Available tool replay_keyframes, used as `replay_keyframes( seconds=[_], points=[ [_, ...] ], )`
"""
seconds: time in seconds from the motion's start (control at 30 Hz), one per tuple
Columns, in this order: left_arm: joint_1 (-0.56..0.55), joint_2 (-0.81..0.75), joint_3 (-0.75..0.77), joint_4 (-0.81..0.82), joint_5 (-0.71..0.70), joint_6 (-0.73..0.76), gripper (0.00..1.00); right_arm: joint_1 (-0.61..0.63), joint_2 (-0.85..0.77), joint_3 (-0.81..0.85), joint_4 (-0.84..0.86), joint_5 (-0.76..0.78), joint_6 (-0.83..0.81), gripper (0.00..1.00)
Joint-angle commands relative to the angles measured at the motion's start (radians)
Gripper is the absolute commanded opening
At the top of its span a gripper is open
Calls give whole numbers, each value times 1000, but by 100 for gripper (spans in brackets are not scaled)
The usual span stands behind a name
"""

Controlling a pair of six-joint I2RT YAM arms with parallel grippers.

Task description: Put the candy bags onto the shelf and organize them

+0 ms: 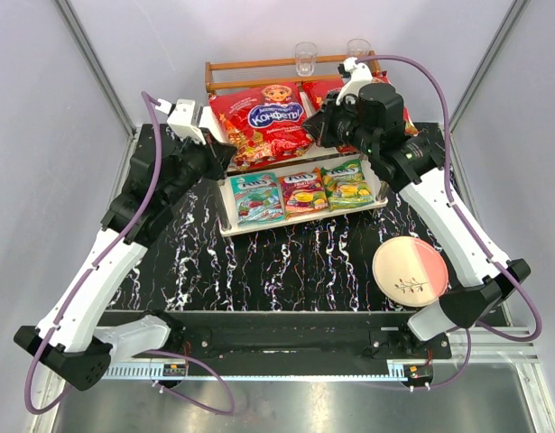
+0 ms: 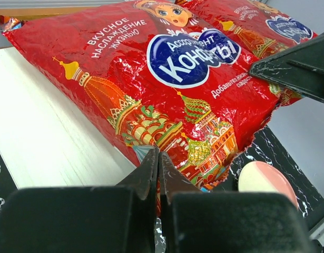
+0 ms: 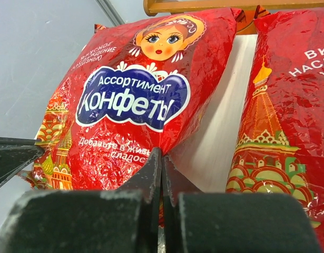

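Note:
A large red candy bag (image 1: 263, 115) with a blue label and doll lies on the top tier of the white shelf (image 1: 225, 221). My left gripper (image 1: 225, 152) is shut on its lower left edge, where foil shows between the jaws (image 2: 158, 154). My right gripper (image 1: 315, 126) is shut on its lower right edge (image 3: 162, 153). The second large red bag (image 3: 288, 116) lies beside it on the right, mostly hidden by my right arm in the top view. Teal (image 1: 256, 197), red-orange (image 1: 303, 191) and green-yellow (image 1: 346, 184) small bags lie in a row on the lower tier.
A narrow brown wooden rack (image 1: 259, 65) with two glasses (image 1: 305, 58) stands behind the shelf. A round pink-and-cream plate (image 1: 409, 271) lies on the black marbled table at front right. Grey walls close in on both sides.

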Motion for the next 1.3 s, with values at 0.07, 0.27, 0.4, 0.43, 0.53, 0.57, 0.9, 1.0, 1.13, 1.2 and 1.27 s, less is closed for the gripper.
replay_keyframes(
  seconds=[0.07,0.27,0.4,0.43,0.53,0.57,0.9,1.0,1.13,1.2,1.27],
  points=[
    [42,-29,-4,39,13,-8,2,-16,-62,-18,42,-19,0,0],
    [104,-4,11,31,50,-8,2,-16,-82,-47,45,-25,0,0],
    [118,2,17,34,73,-10,7,-16,-88,-65,51,-19,-2,1],
    [120,-4,14,34,74,-11,22,-16,-87,-64,53,-16,-3,5],
    [120,-28,19,39,61,-10,56,-16,-81,-38,56,-33,-15,24],
    [120,-38,25,33,50,-8,75,-16,-78,-7,53,-42,-15,28],
    [123,-73,249,-99,-25,12,98,-16,-58,208,-7,-96,-58,72],
    [124,-85,272,-156,-85,18,99,-16,-93,192,-10,-59,-83,85],
    [124,-81,280,-266,-179,33,99,-16,-192,101,-9,4,-92,99],
    [123,-100,266,-292,-214,32,99,-17,-295,-19,10,42,-88,100],
    [124,-140,193,-274,-222,28,99,-16,-417,-164,51,83,-84,100]
  ],
)
